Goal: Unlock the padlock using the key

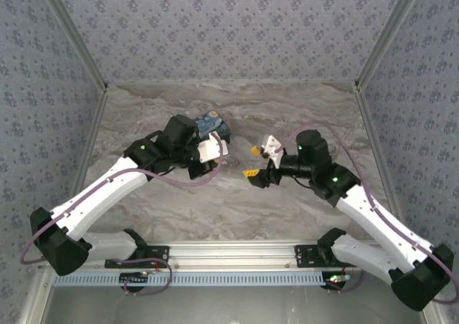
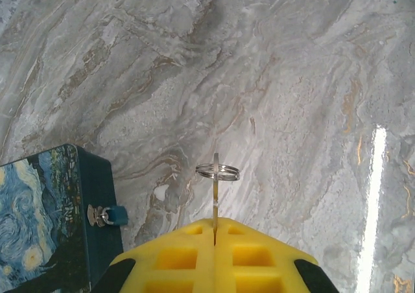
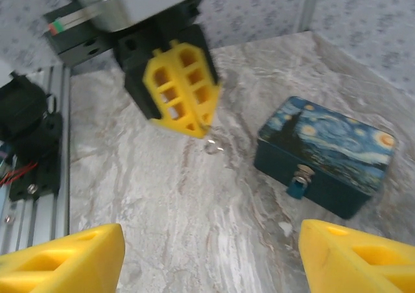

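Left gripper (image 2: 214,228), bottom centre, pinches the key (image 2: 214,201) upright. Right gripper (image 3: 211,241) stands wide. Padlock (image 3: 296,188) hangs on the box (image 3: 337,144), right of frame.

The left arm (image 1: 107,188) and right arm (image 1: 373,209) reach inward, wrists facing each other and close together. The left gripper (image 2: 214,231) is clamped tight on a key (image 2: 214,196); the right gripper (image 1: 252,162) has its fingers spread wide, holding nothing.

top: overhead, far | wrists: low, close | all share: box (image 3: 331,144)
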Tool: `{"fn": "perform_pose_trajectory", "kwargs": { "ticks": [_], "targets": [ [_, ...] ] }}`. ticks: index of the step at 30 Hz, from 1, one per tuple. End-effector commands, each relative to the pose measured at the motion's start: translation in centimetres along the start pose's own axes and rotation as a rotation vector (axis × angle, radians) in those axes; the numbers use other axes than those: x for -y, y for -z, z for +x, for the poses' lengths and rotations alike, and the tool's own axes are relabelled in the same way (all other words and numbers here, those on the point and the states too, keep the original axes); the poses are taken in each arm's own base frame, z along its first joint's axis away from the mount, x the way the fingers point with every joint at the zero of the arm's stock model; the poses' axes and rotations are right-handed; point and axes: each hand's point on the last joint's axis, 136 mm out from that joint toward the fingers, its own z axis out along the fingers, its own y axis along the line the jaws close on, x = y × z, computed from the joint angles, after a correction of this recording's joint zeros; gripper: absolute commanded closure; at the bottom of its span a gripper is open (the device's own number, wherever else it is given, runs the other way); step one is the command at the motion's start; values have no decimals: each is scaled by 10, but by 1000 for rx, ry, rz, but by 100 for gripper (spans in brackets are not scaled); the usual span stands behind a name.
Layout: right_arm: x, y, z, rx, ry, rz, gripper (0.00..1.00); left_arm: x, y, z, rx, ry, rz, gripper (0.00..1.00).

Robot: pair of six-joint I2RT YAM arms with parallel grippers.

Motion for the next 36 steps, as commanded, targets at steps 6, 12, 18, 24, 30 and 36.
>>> {"fn": "perform_pose_trajectory", "kwargs": {
  "ticks": [6,12,18,24,30,36],
  "targets": [
    [6,-31,-27,94,144,-19,39,3,18,-8,22,-35,1,100],
    [7,-48,-26,99,103,-57,50,2,17,-8,25,-41,-4,100],
    [8,-58,-24,103,75,-57,57,2,15,-10,38,-42,-4,100],
    [9,-65,-15,88,46,-45,68,2,15,-13,57,-37,-7,100],
    [13,-64,-10,73,40,-20,84,1,16,-13,60,-48,-14,100],
    [14,-58,-4,60,30,-16,88,1,16,-10,49,-52,-19,100]
  ]
}}
